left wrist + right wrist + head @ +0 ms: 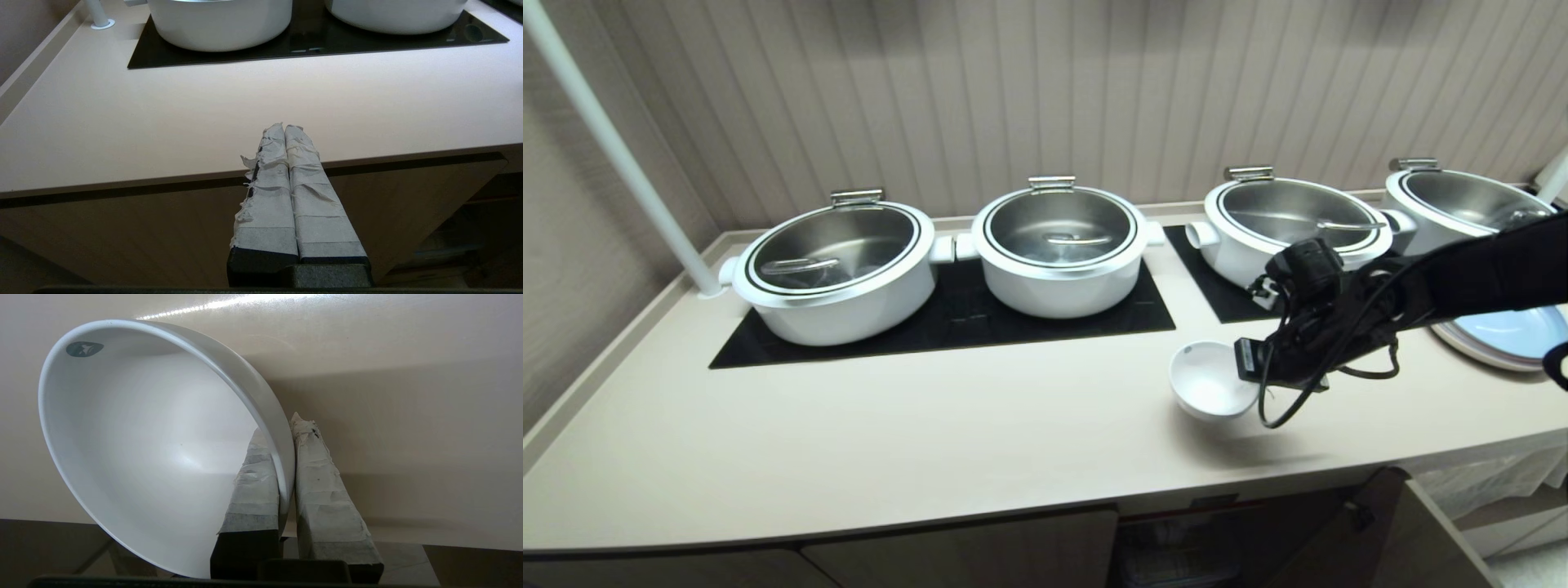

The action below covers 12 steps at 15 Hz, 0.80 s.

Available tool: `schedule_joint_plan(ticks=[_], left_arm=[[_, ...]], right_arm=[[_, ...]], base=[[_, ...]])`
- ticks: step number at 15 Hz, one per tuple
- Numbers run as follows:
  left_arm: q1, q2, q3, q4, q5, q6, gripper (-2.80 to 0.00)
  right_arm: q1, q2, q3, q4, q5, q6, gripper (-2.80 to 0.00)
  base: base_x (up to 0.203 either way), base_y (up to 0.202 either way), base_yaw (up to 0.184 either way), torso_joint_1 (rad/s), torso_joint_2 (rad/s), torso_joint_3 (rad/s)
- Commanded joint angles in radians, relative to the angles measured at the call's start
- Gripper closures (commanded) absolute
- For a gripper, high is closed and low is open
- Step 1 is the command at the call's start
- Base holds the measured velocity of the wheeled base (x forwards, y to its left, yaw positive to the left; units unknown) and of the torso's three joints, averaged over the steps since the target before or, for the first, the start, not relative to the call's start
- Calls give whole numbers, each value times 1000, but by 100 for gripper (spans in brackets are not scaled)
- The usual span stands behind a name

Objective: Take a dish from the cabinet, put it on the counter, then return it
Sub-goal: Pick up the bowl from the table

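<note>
The dish (1207,380), a small glossy white bowl, hangs tilted just above the beige counter (931,425), near its front edge on the right. My right gripper (1245,367) is shut on the dish's rim from the right. In the right wrist view the rim of the dish (135,449) is pinched between the taped fingers (322,490), one inside and one outside the bowl. My left gripper (284,130) hangs in front of the counter's edge, its taped fingers pressed together on nothing. The cabinet (980,547) lies below the counter, with a door (1347,531) swung open at the right.
Several big white glass-lidded pots (841,269) stand on black glass panels (947,314) along the back of the counter. Pale blue plates (1507,335) are stacked at the far right, behind my right arm. A white pole (613,147) rises at the back left corner.
</note>
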Motion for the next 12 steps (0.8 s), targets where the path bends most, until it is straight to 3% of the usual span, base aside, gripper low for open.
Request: schedule_joint_plan(ticks=[1, 6, 12], left_arm=[[0, 0, 0, 0, 0, 0, 0], [0, 0, -1, 0, 0, 0, 0], [0, 0, -1, 0, 0, 0, 0]], right_arm=[[2, -24, 3, 3, 1, 22, 0], [5, -75, 38, -5, 1, 99, 0], [11, -161, 154, -63, -29, 120, 0]], base=[[0, 0, 0, 0, 0, 0], [0, 0, 0, 0, 0, 0], [0, 0, 0, 0, 0, 0]])
